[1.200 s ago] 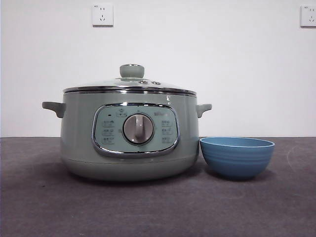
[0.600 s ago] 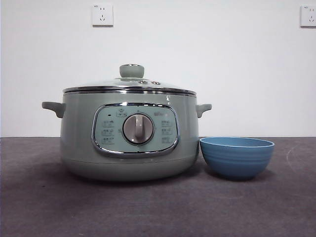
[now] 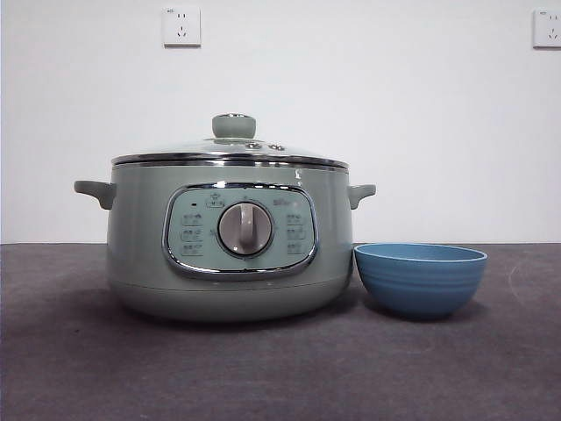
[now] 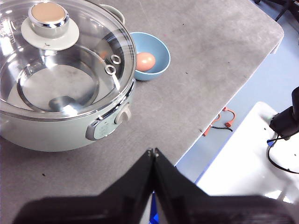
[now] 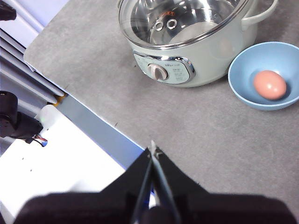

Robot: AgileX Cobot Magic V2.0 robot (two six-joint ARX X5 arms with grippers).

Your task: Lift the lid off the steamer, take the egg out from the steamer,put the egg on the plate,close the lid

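1. My left end effector [image 4: 153, 151] has its jaws pressed together on nothing, and it hangs high over the desk's [image 4: 210, 60] front edge, well apart from everything. I judge it parked there because nothing is left for it to carry.
2. My right end effector [image 5: 153, 150] is likewise pinched together and empty, above the desk's front edge near its other corner, clear of the pot.
3. The lid [image 4: 65, 70] sits flat on the steamer [image 3: 230, 237], chrome rim seated all round, knob upright in the middle, so the pot is closed.
4. Through the glass I see only a bare metal inner pot; no egg remains inside.
5. The egg [image 5: 269, 84] lies in the bottom of the plate [image 5: 243, 79], whose curved wall keeps it from rolling. The plate stands just beside the steamer, a short carry from pot to dish.
6. By my reckoning every step is done.
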